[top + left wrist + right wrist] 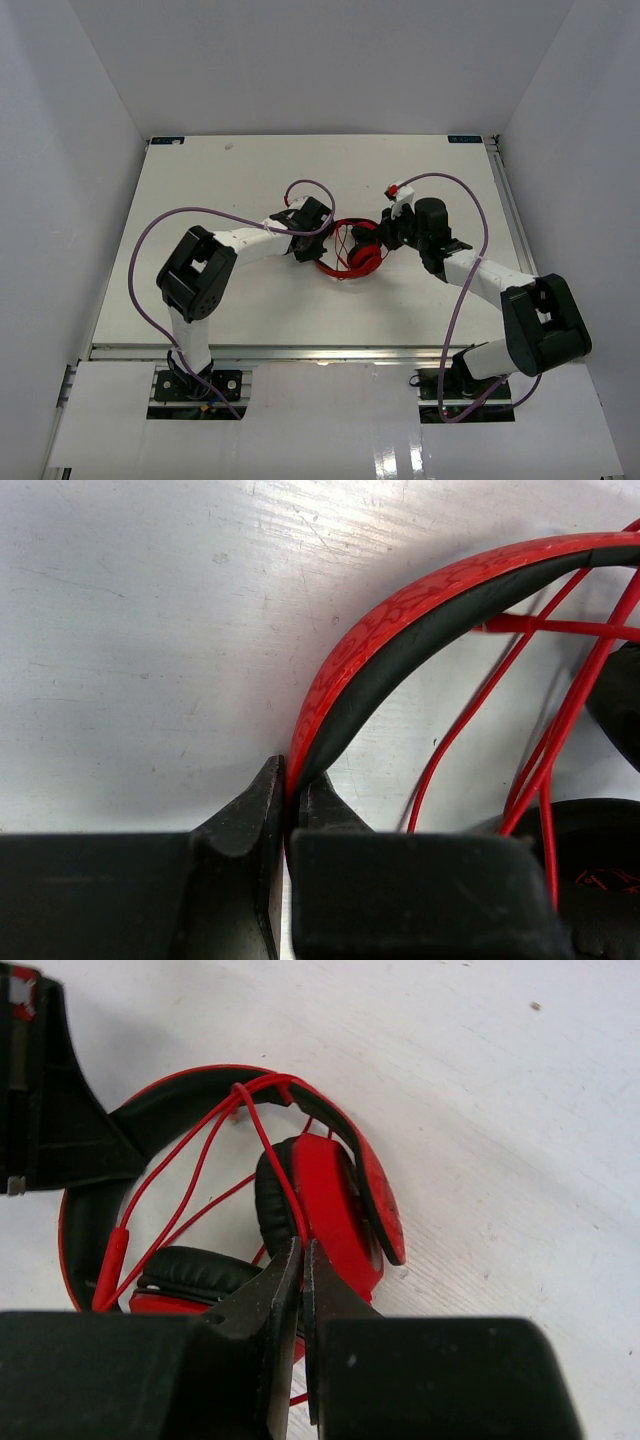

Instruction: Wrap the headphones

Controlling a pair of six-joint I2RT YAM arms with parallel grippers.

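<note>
The red headphones point(350, 252) lie mid-table between both arms, and their thin red cable point(190, 1175) crosses back and forth inside the headband loop. My left gripper point(293, 775) is shut on the red-and-dark headband point(400, 630), pinching it edge-on. The right gripper point(302, 1245) is shut on a strand of the cable just in front of a red earcup point(335, 1210) with a black pad. A second earcup point(190, 1275) lies flat beside it. From above, the left gripper point(320, 237) and the right gripper point(382, 240) flank the headphones.
Purple robot cables point(160, 230) loop over both arms. White walls enclose the table point(250, 180) at the back and sides. A small red-and-white tag point(400, 190) sits on the right arm's cable. The left gripper's dark body point(40, 1090) shows at the right wrist view's upper left.
</note>
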